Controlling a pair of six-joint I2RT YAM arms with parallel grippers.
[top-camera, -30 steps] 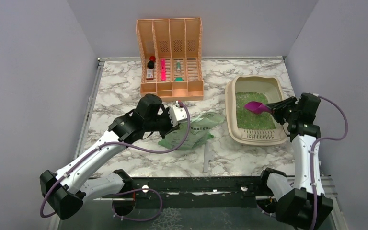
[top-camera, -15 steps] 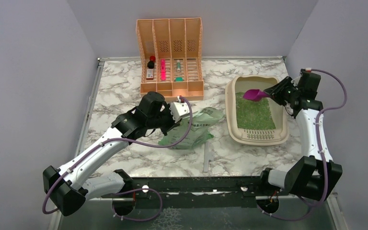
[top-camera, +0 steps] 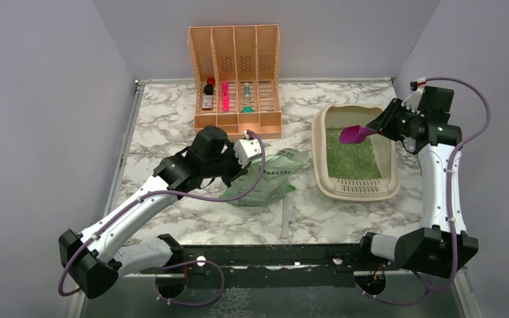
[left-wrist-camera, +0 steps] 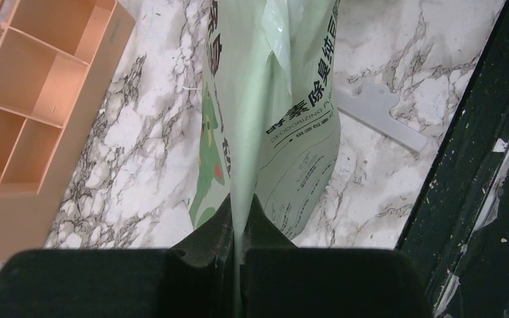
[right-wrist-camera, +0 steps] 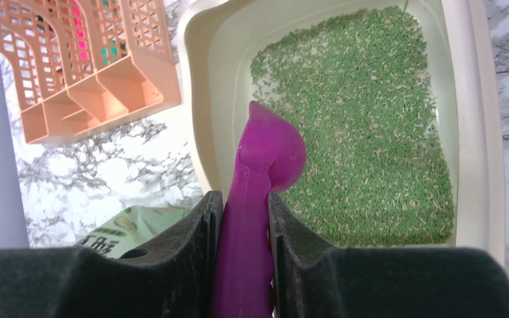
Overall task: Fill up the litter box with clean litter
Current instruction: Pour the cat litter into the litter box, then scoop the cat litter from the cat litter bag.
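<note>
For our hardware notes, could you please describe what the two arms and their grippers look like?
The left arm and right arm have white link shells with black joints and bases. A purple cable loops along each. The gripper fingers are black, blocky and matte.

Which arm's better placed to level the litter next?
Right. Right end effector grips the purple scoop above the litter box; left end effector is clamped on the bag.
</note>
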